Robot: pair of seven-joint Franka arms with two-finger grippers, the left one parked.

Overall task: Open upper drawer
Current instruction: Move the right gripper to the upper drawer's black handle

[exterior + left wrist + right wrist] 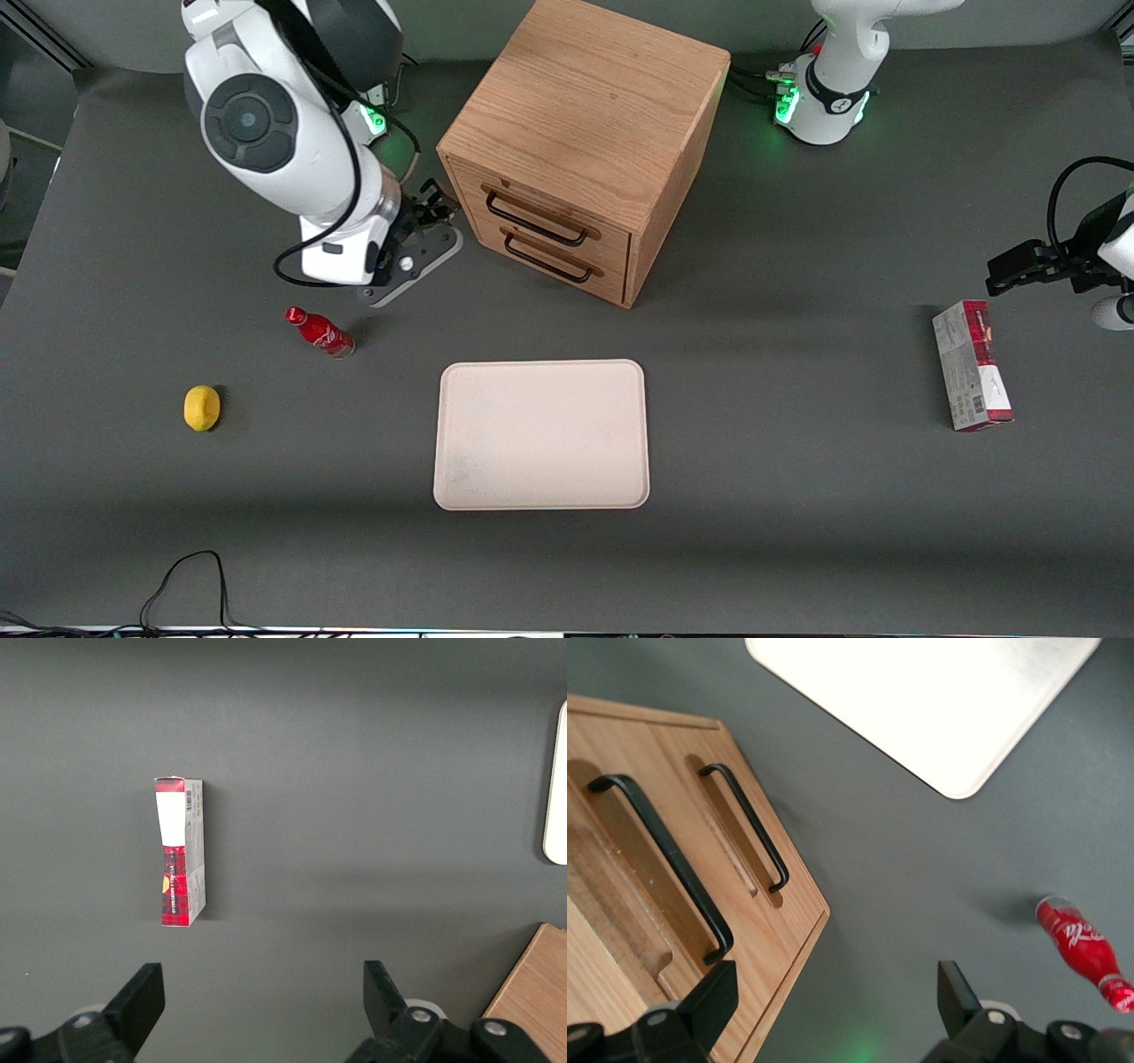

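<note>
Taking the oak cabinet [580,142] as the landmark and working from the front camera inward, the pale tray [541,434] lay flat on the tabletop [797,496] nearest that camera, squarely in front of the cabinet's drawer face and well apart from it, probably left there as a set-down spot. A yellow lemon [202,408] and a red cola bottle [320,331] lying on its side sat toward the working arm's end, the bottle nearer the cabinet than the lemon; a red-and-white carton [972,365] lay toward the parked arm's end. Closer in, the hand [431,213] hung just beside the cabinet's front corner, well above drawer height and touching nothing. In the right wrist view its fingers [711,1003] stood apart with nothing between them, which suited an approach to a handle not yet gripped. The upper drawer [554,215] sat in the cabinet's front face, directly above the lower drawer [560,254]. It appeared shut, its light wood front flush with the cabinet face. Its thin black wire handle [663,860] ran across a shallow recess in the wood, standing proud enough that a finger could likely slip under it. The task seemed barely begun: the hand would need to move down along the drawer face to reach that handle.
</note>
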